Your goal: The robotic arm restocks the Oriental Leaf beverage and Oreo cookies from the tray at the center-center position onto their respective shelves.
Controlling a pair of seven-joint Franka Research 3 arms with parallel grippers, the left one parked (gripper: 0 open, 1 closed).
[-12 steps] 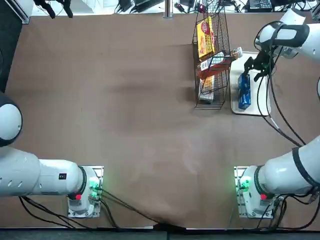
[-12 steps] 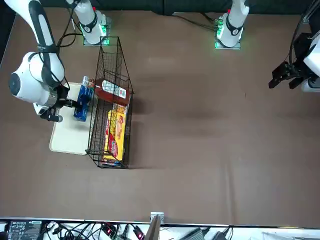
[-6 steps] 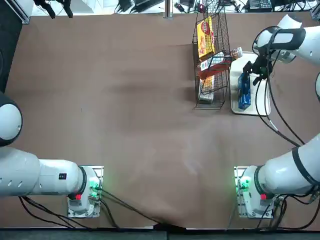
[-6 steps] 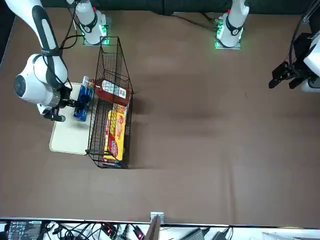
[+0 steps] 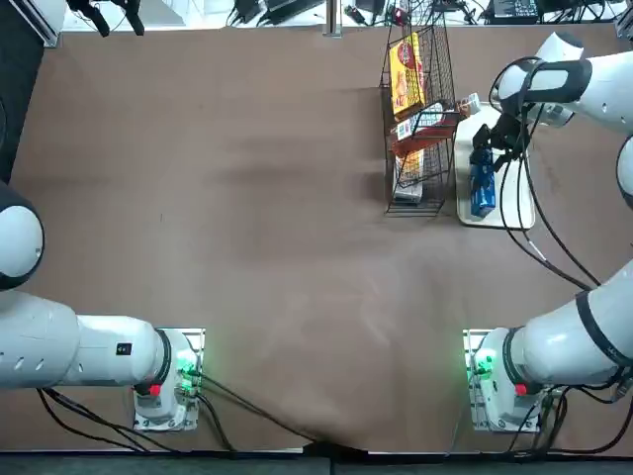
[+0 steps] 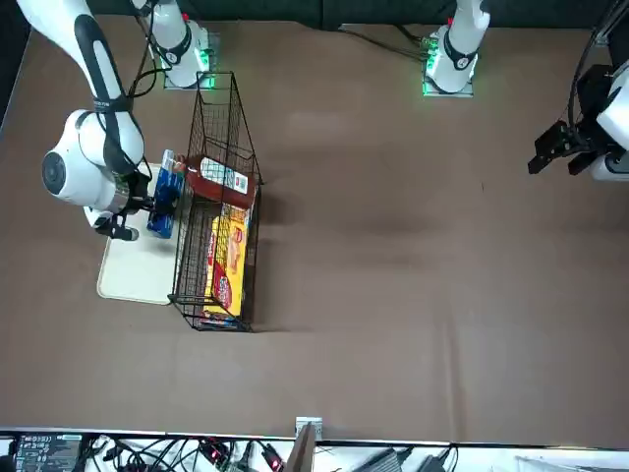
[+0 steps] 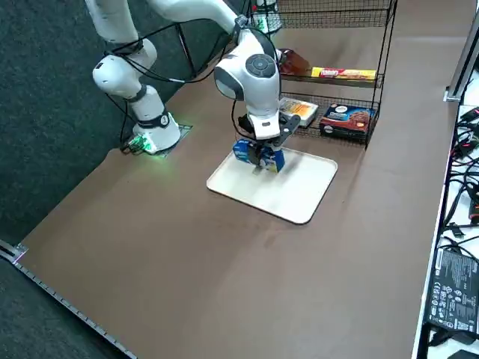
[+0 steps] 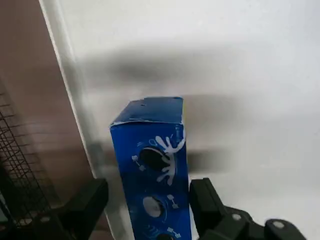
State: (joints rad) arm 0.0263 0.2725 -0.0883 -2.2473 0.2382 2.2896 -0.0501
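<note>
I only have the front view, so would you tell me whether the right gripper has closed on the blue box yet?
Observer: It has not. In the right wrist view, the blue box stands between the open fingers of the right gripper above the tray, with a clear gap on one side.
Operator: Thanks. What lies under the yellow packet in the rack?
Observer: The right side view shows a dark box with cookies pictured on it on the tier below the yellow packet, inside the rack.
</note>
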